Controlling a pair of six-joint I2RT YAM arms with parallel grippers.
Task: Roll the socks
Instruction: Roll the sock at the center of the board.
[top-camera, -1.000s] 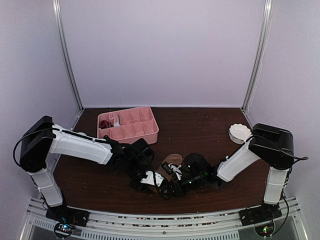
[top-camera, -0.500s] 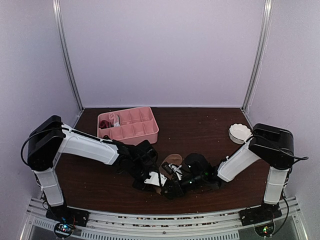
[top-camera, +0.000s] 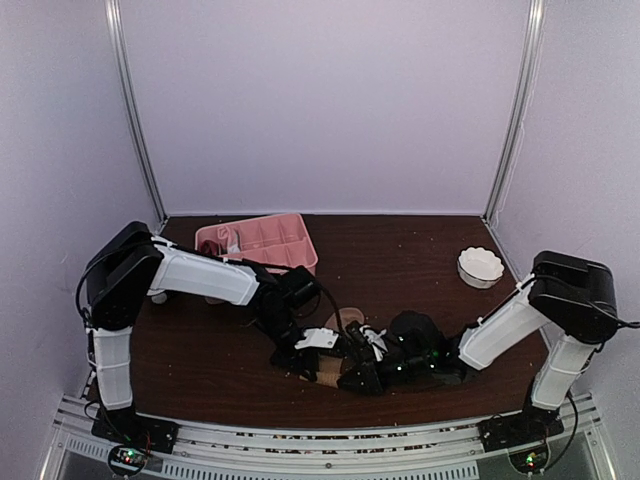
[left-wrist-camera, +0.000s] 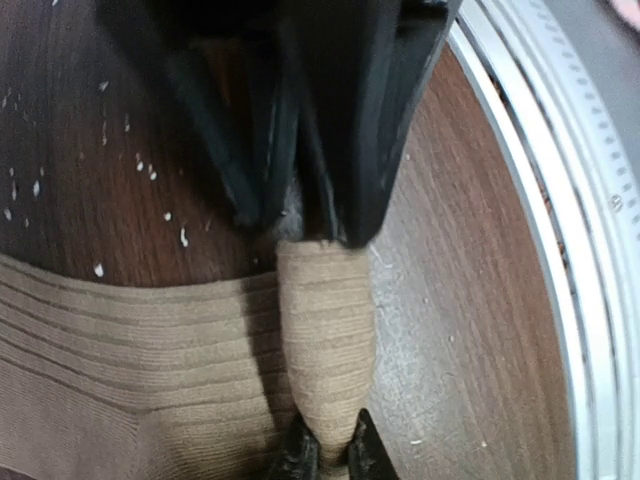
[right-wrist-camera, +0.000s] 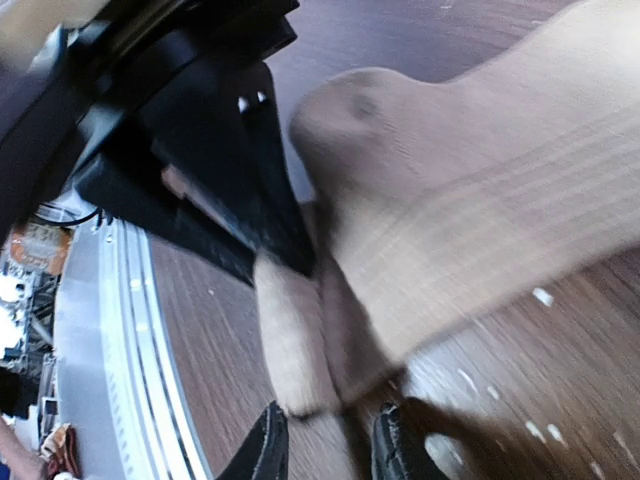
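A tan-beige sock (top-camera: 342, 322) lies near the table's front edge, its near end rolled into a tight roll (left-wrist-camera: 325, 330). My left gripper (left-wrist-camera: 325, 458) is shut on one end of that roll; in the top view it (top-camera: 312, 358) sits left of the sock. My right gripper (right-wrist-camera: 330, 445) faces it from the other end, jaws apart, with the roll's end (right-wrist-camera: 295, 350) just ahead of the fingertips (right-wrist-camera: 268, 440); in the top view it (top-camera: 352, 372) is right of the roll. The rest of the sock (right-wrist-camera: 480, 200) lies flat. The pink patched socks are in the tray.
A pink divided tray (top-camera: 285, 262) stands at the back left with a dark red bundle (top-camera: 214, 246) in one compartment. A white bowl (top-camera: 480, 266) stands at the right. The metal front rail (left-wrist-camera: 560, 230) runs close beside the roll.
The right gripper has shifted slightly to the right along the front edge. The left arm's shoulder has swung up and rightward.
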